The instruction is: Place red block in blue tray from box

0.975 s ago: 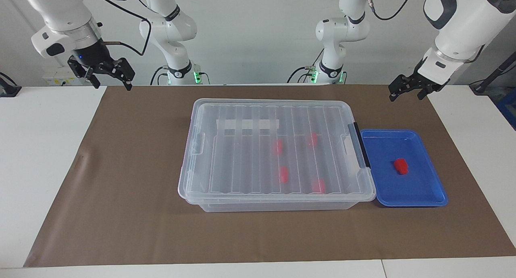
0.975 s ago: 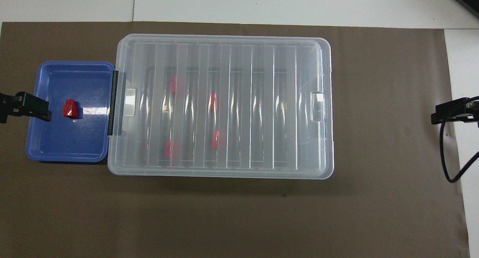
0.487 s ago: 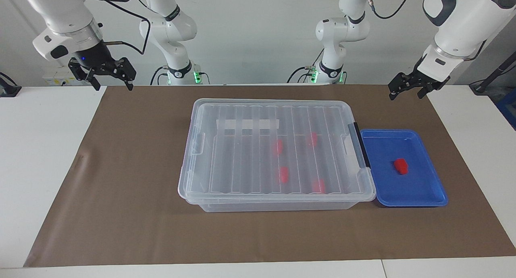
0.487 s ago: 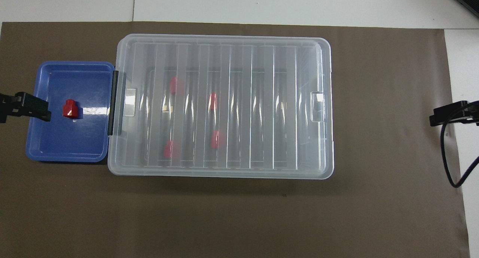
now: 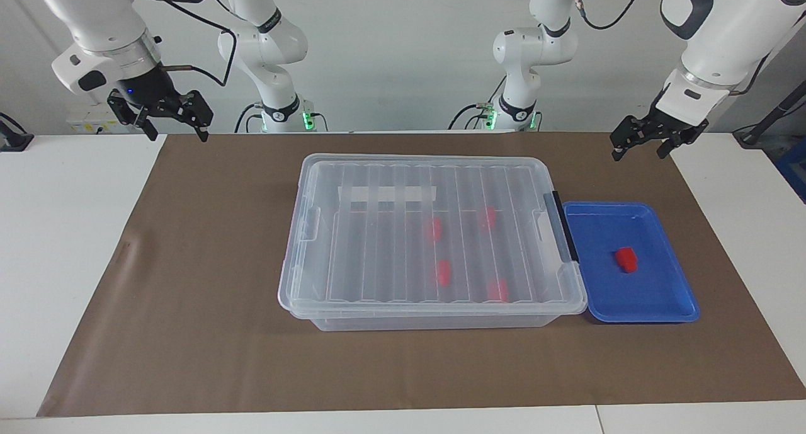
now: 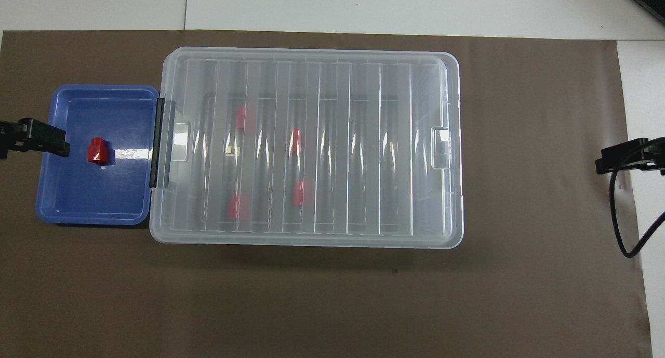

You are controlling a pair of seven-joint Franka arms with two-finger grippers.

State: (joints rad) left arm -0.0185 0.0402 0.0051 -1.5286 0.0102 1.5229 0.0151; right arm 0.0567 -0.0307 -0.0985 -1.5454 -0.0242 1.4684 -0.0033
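**Block lies in tray; both tools up and off to the ends**

Landmark: the box [image 5: 431, 239], lid on, mid-worktop on the brown mat [image 5: 208, 333].

- The blue tray [image 5: 667, 295] sits touching the box's black-clip end, toward the left arm's end of the worktop.
- The red block [image 5: 625, 259] rests inside the tray, about the middle of its floor, apart from every rim. It looks to lie on its side; no long axis worth noting.
- Four more red blocks [image 5: 442, 272] show through the ribbed lid, in the half of the box nearest the tray.
- Left tool [image 5: 641, 143]: raised, fingers spread, holding nothing. It hangs over the mat near the tray's end of the box, at the tray's outer end.
- Right tool [image 5: 169, 116]: raised, fingers spread, empty, over the mat's edge well clear of the box's plain end. This arm waits.

Key relation: the tray and its block lie on the left arm's side, so the left tool is by far the nearer; the block sits below it and toward the box.

Judgement: one block placed, lid shut, task looks finished or nearly so.
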